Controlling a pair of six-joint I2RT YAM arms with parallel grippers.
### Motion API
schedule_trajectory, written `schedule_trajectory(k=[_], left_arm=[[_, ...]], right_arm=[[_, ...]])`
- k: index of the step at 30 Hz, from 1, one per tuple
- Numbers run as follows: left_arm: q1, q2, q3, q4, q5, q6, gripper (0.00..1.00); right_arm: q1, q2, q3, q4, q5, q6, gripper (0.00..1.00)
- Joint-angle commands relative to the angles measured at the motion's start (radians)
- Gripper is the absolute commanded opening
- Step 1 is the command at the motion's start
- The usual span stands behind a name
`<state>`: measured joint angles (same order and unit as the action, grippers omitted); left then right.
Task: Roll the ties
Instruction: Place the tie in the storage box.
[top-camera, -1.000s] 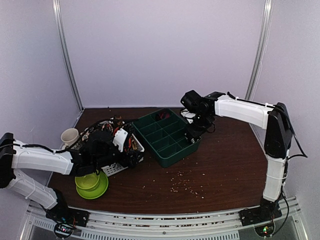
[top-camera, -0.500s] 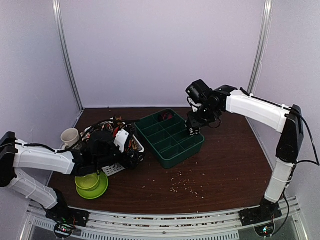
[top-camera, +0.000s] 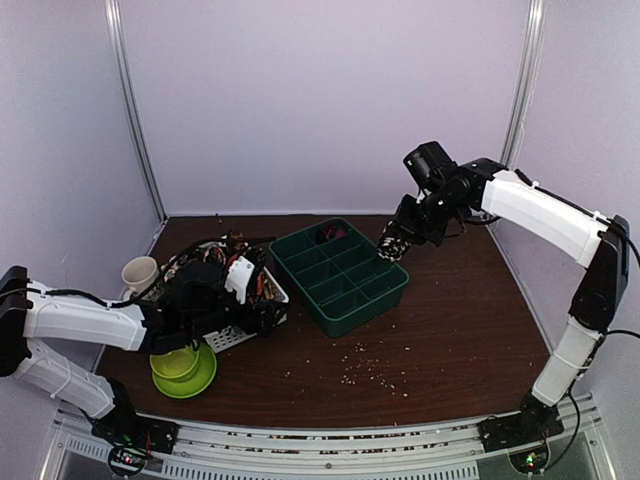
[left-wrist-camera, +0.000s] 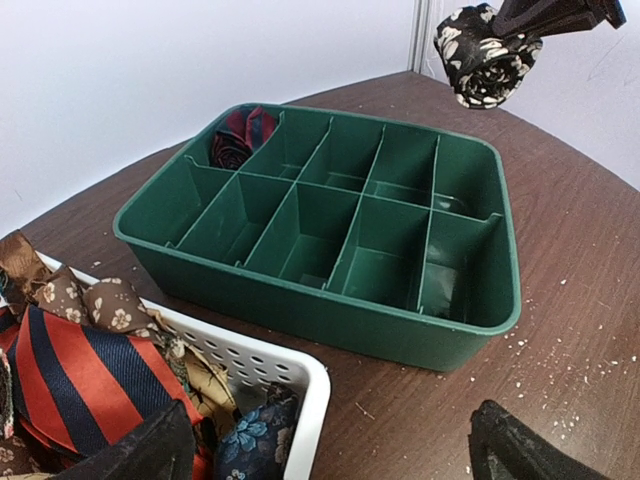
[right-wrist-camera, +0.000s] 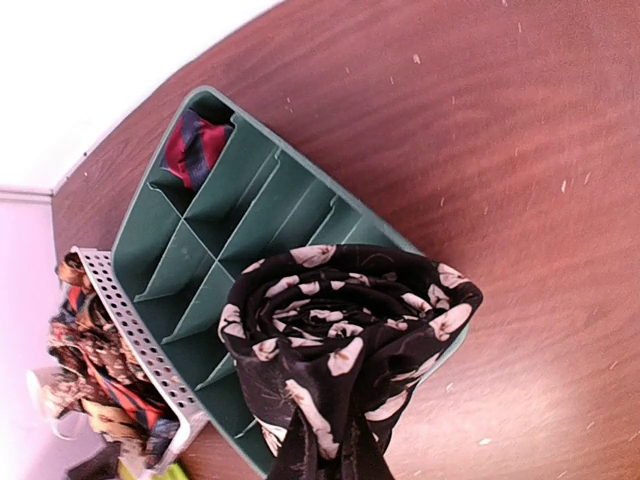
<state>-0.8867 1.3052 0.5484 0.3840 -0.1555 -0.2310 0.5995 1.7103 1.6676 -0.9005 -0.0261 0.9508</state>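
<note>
The rolled black tie (right-wrist-camera: 345, 340) is gripped by the right hand (top-camera: 400, 235), raised at the green tray's (left-wrist-camera: 300, 300) 2 o'clock. The left hand (left-wrist-camera: 330, 460) is released, seemingly above the basket (left-wrist-camera: 270, 350).

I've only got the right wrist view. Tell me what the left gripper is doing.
Observer: Left gripper is open, by the basket's corner.
Operator: Give me the roll's height.
Observer: The roll, in the right gripper, hangs clear above the tray.
Operator: Check the tray behind my roll.
Observer: It looks empty there; only its far corner holds a red tie.
</note>
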Motion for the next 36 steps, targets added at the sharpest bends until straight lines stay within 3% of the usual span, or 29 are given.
schedule_trajectory(k=[1,23,30,36], left_arm=[[0.009,-0.023,-0.021,0.064,-0.009,-0.018,0.98],[0.009,-0.032,-0.042,0.061,-0.042,-0.027,0.98],[0.008,-0.025,-0.037,0.064,-0.044,-0.026,0.98],[0.009,-0.021,-0.036,0.063,-0.047,-0.027,0.98]], right_arm=[[-0.007,0.023,-0.031,0.003,-0.085,0.16,0.0],[-0.041,0.2,-0.077,0.026,-0.165,0.253,0.0],[-0.043,0.223,-0.152,0.115,-0.252,0.333,0.0],[-0.038,0.218,-0.164,0.106,-0.217,0.377,0.0]])
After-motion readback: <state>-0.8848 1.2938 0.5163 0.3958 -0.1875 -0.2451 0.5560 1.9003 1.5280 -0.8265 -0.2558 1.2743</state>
